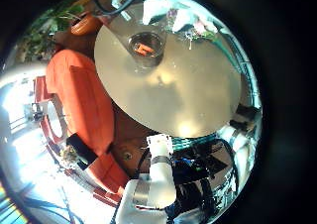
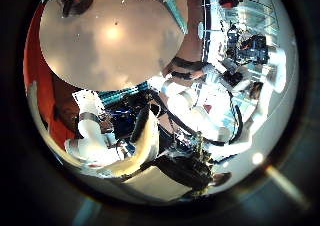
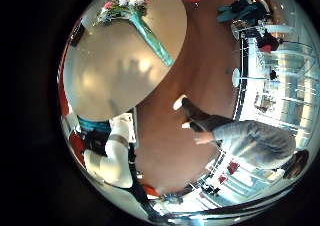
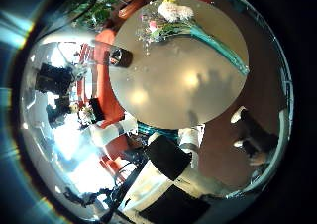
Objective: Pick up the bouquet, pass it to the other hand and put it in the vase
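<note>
Right, palm cams only, so take the geometry loosely.

- bouquet (image 3: 145,28): lying flat on the round table (image 1: 188,85), not in either hand. Flower heads are near the rim and the stems run inward across the top.
- vase (image 1: 146,46): upright on the same table, close to the rim. It looks like something is inside, but I can't make out what.
- Layout from the right thumb side cam: call the vase 12 o'clock on the table disc, and the flower heads sit at roughly 2 to 3 o'clock (rough call, the lens warps the rim badly). Bouquet and vase are well apart, not touching.
- left hand (image 1: 163,189): up off the table, and the whole tabletop fits in its little finger side view. The vase shows in both of its cams and the bouquet at the top edge of the little finger side one. Only bits of fingers show at the frame edge, so I can't tell if they're spread or curled. Nothing visible in the grasp.
- right hand (image 4: 178,150): also well clear of the table. Both bouquet and vase are in its thumb side cam, and the little finger side cam shows both too. One finger segment shows per cam, so I can't tell its posture either.
- A sofa (image 1: 84,100) sits just beside the table on the vase side.
</note>
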